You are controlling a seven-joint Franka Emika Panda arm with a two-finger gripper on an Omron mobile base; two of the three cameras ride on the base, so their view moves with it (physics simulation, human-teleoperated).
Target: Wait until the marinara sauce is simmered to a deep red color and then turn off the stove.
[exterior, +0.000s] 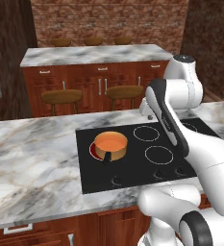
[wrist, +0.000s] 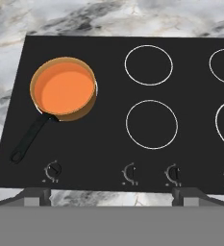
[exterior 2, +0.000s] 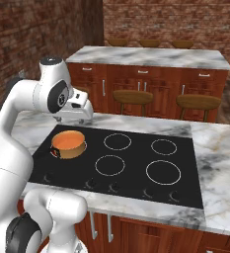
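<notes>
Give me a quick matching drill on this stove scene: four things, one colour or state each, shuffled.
1. marinara sauce
2. pot handle
3. burner under the pot
4. burner rings

A. glowing red
B. thin white, bare
C. orange
D. dark, pointing toward the knobs

Pairs: 1-C, 2-D, 3-A, 4-B

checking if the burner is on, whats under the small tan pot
The small tan pot of orange sauce sits on the flat black glass cooktop. A red glow shows beside its base in the left base view; the ring beneath is covered.
</notes>
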